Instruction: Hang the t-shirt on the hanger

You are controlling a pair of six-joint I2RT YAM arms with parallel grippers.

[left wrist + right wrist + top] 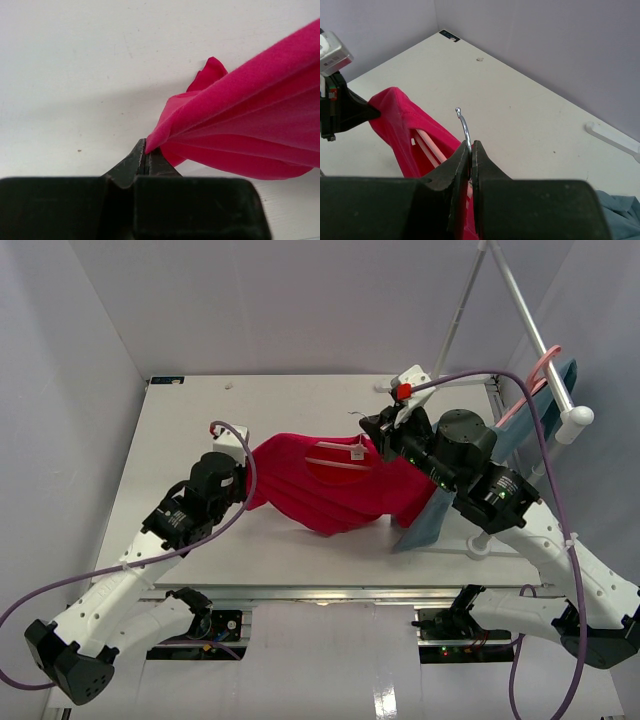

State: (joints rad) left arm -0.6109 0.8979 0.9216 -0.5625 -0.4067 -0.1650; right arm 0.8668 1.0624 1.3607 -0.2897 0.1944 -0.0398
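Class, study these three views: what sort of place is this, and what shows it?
Probably a robotics test cell, not a home: bare walls box in a white table, the left arm and right arm are mounted at its edge, and a clothes rack stands at one corner.

At bottom centre, the right fingers (485, 172) were pressed together on the metal hook (464, 125) of the hanger (427, 147). Left of them was the bunched t-shirt (395, 115), with the hanger's white bar showing inside it. At the left edge, the left fingers (362, 114) pinched its corner above the tabletop (520, 115).
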